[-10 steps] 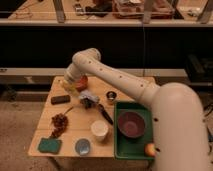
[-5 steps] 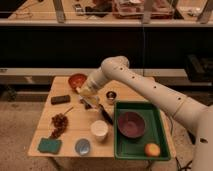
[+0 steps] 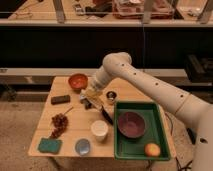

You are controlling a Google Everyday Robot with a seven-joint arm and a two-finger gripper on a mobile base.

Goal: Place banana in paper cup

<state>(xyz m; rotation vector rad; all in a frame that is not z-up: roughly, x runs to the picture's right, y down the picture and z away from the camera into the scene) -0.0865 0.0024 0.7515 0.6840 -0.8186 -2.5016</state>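
Observation:
The banana (image 3: 93,93), small and pale yellow, sits at the tip of my gripper (image 3: 92,98), which is shut on it just above the middle of the wooden table (image 3: 75,132). My arm reaches in from the right and bends down to that spot. The paper cup (image 3: 99,129), plain white with a wide mouth, stands upright on the table in front of the gripper and slightly to its right, apart from it. A dark elongated object (image 3: 104,114) lies between the gripper and the cup.
An orange bowl (image 3: 77,81) stands at the back left and a small metal cup (image 3: 111,95) right of the gripper. A green tray (image 3: 159,131) holds a maroon bowl (image 3: 131,124) and a round orange fruit (image 3: 152,149). Grapes (image 3: 59,123), a green sponge (image 3: 49,145), a blue-grey dish (image 3: 82,146) and a dark block (image 3: 60,99) lie at the left.
My arm's elbow has swung from the left and front towards the right, uncovering the tray. The gripper has moved to the right with the banana.

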